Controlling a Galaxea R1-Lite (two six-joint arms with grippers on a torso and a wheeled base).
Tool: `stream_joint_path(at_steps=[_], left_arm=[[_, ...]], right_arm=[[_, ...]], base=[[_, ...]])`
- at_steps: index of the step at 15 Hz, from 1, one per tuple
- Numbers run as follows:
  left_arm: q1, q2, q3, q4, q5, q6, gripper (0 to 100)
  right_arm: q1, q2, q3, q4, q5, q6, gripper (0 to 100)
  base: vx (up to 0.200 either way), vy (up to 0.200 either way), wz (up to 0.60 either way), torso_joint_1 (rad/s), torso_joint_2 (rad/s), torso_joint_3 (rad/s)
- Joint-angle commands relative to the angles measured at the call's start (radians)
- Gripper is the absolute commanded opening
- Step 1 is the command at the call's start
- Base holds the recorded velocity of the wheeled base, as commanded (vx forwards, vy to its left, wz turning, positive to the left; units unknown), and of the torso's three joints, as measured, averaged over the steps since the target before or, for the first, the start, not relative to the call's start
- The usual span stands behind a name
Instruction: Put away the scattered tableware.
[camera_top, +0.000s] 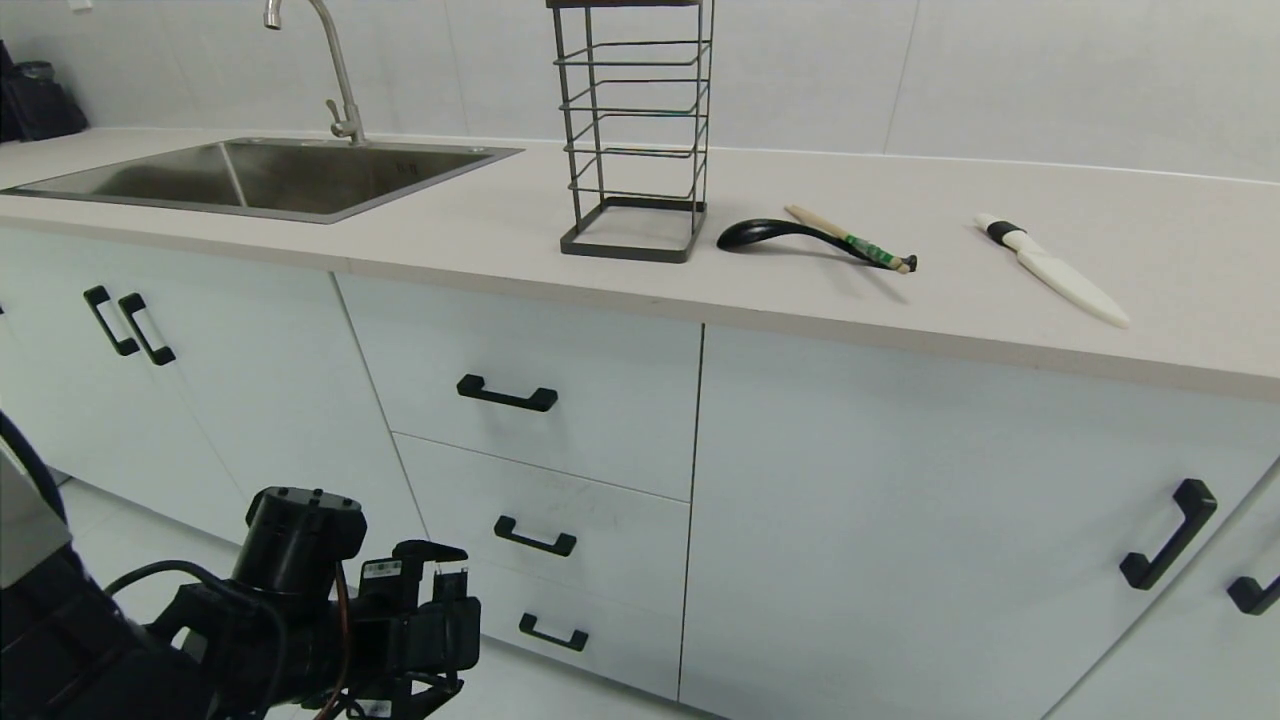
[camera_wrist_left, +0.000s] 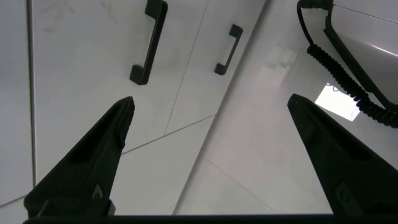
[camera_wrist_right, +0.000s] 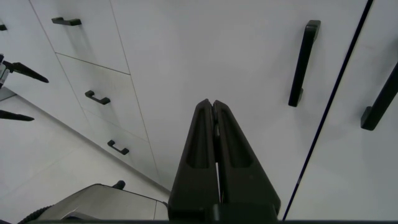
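On the counter the black ladle lies at three o'clock of the wire rack, with the white knife farther that way. The left arm hangs low at seven o'clock, before the drawers. The left tool is spread wide and empty above the floor. The right tool is clenched on nothing, facing cabinet doors.

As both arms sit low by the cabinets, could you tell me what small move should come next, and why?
Probably raise the open, empty left gripper toward the black ladle, which lies on the counter beside the wire rack.
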Motion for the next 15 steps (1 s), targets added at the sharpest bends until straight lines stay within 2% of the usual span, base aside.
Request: stream_joint_path(at_steps=[1,3,5,8,13,15], left_arm=[[0.019,0.012,0.006,0.000,-0.001,-0.001,100],[0.024,0.031,0.005,-0.002,-0.001,-0.002,100],[0.062,0.037,0.005,-0.003,-0.001,0.001,100],[0.062,0.063,-0.003,-0.020,-0.001,0.003,100],[0.061,0.163,-0.003,-0.134,-0.010,0.001,100],[0.038,0.207,-0.017,-0.207,-0.011,-0.001,100]], right_arm=[[0.000,0.002,0.000,0.000,0.001,0.000,0],[0.000,0.002,0.000,0.000,0.001,0.000,0],[0.000,0.002,0.000,0.000,0.001,-0.001,0],[0.000,0.002,0.000,0.000,0.001,0.000,0],[0.000,0.002,0.000,0.000,0.001,0.000,0],[0.000,0.002,0.000,0.000,0.001,0.000,0]], base=[[0.000,0.000,0.00,0.000,0.00,0.000],[0.000,0.000,0.00,0.000,0.00,0.000],[0.000,0.000,0.00,0.000,0.00,0.000],[0.000,0.000,0.00,0.000,0.00,0.000],[0.000,0.000,0.00,0.000,0.00,0.000],[0.000,0.000,0.00,0.000,0.00,0.000]])
